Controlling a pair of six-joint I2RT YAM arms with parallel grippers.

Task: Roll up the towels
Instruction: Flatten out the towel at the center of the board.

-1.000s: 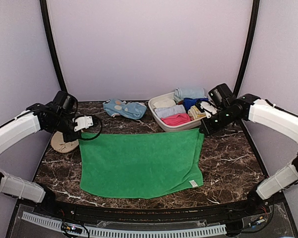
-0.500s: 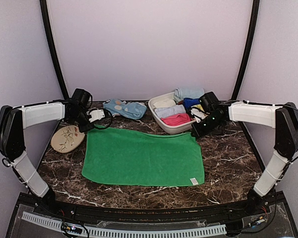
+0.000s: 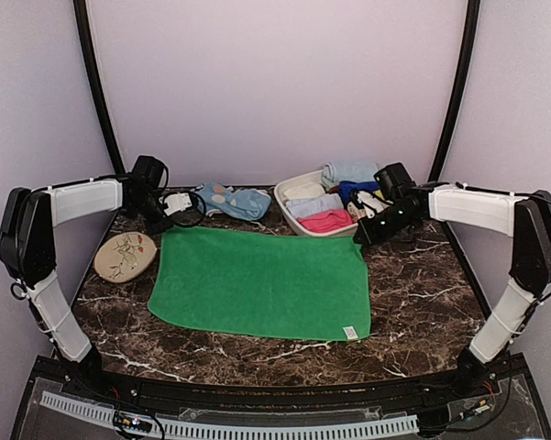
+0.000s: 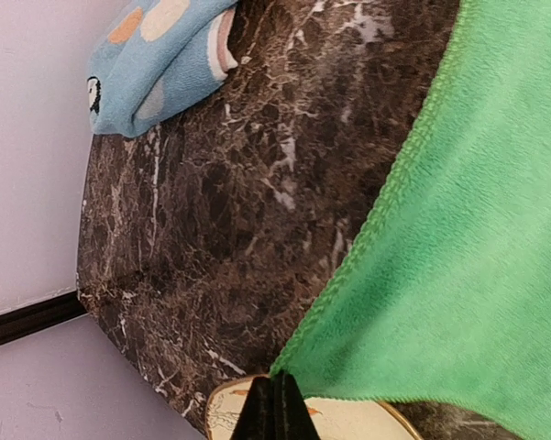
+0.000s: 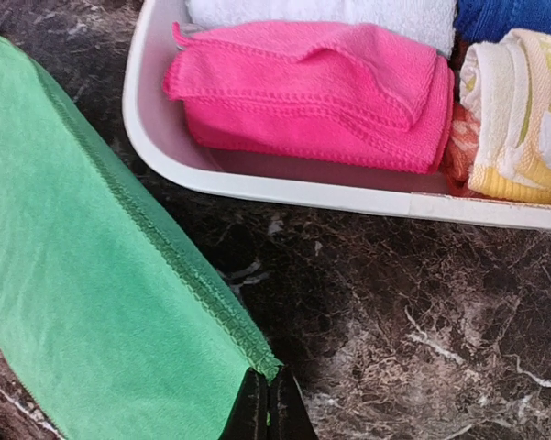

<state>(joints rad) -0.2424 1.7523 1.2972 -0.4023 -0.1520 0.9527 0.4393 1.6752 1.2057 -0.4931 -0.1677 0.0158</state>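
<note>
A plain bright green towel [image 3: 261,281] is held spread out, its far edge up off the dark marble table. My left gripper [image 3: 168,226] is shut on its far left corner [image 4: 289,368]. My right gripper [image 3: 360,239] is shut on its far right corner [image 5: 261,367]. Both corners are held low, just above the table. A pale yellow towel [image 5: 518,119] with white marks lies rolled in the white tub [image 3: 298,220] at the back, also seen from above [image 3: 367,207].
The tub [image 5: 257,179] also holds pink [image 5: 312,92], blue and white cloths. A blue patterned cloth [image 3: 229,200] lies at the back, seen too in the left wrist view [image 4: 156,60]. A tan oval leaf-print disc [image 3: 124,256] sits at the left.
Both grippers have carried the towel's far corners back and down. The towel is still held spread out, shifted farther back.
</note>
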